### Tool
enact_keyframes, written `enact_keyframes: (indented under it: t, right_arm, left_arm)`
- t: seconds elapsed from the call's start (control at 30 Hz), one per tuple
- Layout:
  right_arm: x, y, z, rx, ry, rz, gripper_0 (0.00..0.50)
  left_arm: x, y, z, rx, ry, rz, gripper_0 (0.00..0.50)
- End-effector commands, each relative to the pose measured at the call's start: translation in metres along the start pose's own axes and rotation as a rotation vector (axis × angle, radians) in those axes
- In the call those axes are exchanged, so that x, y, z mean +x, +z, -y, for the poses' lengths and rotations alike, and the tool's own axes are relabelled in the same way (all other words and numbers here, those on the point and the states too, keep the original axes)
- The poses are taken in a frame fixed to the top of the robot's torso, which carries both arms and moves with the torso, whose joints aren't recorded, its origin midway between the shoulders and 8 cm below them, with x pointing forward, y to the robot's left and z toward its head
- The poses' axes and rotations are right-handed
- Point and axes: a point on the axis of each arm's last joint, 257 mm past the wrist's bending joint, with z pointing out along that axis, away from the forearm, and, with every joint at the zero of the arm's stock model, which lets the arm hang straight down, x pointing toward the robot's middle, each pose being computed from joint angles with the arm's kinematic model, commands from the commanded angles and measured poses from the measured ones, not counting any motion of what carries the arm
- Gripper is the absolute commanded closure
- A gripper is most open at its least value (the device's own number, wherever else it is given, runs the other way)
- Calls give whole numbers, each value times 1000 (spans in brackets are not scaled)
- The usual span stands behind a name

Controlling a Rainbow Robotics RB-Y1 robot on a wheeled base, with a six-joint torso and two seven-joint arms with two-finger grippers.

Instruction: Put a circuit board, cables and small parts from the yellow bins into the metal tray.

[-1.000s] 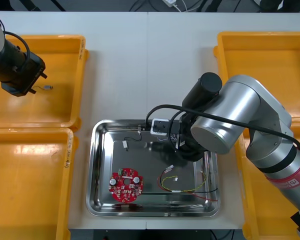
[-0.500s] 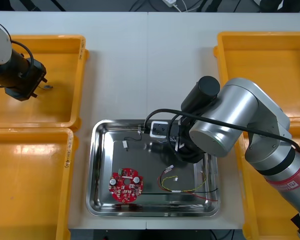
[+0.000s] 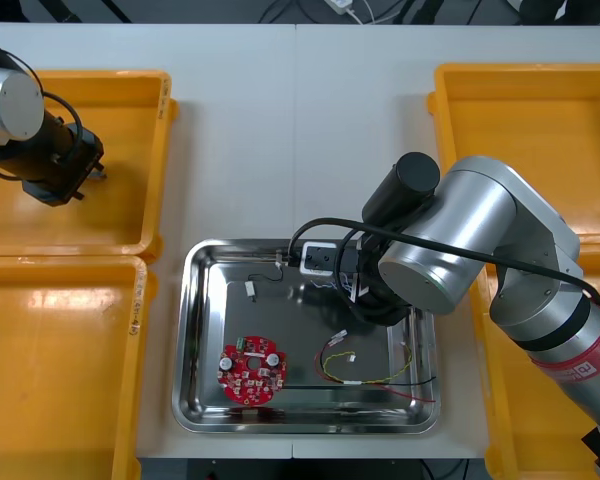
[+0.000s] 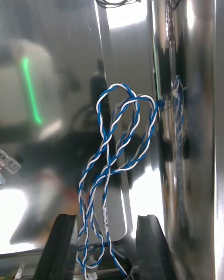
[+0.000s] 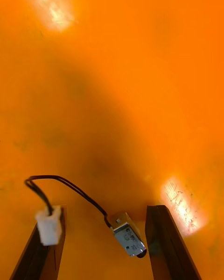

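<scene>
The left gripper [image 5: 105,211] hangs low in the far left yellow bin [image 3: 130,110], fingers wide, with a small metal part [image 5: 128,240] and its black lead [image 5: 70,186] on the bin floor between them. The right gripper [image 4: 106,218], also wide, straddles the twisted blue and white cable [image 4: 123,130] lying in the metal tray [image 3: 202,330].

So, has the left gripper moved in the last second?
Yes. The left gripper has shifted toward the robot's right across the far left yellow bin, nearer the bin's tray-side wall. Its open fingers now straddle a small metal part.
</scene>
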Motion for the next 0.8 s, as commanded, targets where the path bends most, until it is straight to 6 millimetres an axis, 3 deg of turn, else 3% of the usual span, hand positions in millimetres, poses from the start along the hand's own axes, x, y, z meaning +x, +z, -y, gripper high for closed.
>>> enact_keyframes:
  t: [0.03,0.1,0.23,0.3,0.37,0.4,0.7,0.8]
  right_arm:
    - [-6,-4,2,12,-19,20,92]
    - [-3,-9,7,15,-4,20,65]
    - [3,-24,13,-6,20,13,14]
    - [4,-33,14,-18,22,15,0]
    - [7,-45,17,-33,35,16,0]
    - [7,-48,18,-36,36,18,0]
    - [-1,-94,65,23,109,127,0]
    - [7,-114,95,93,164,140,0]
  left_arm:
    - [5,-7,25,38,-48,9,0]
    - [8,-5,25,36,-41,7,0]
    - [9,-5,26,39,-36,5,51]
    - [10,-4,26,37,-30,3,197]
    - [13,-3,26,34,-20,0,445]
    - [13,-3,27,36,-19,1,494]
    - [15,-4,28,42,-8,-9,498]
    - [18,-4,25,29,4,-20,498]
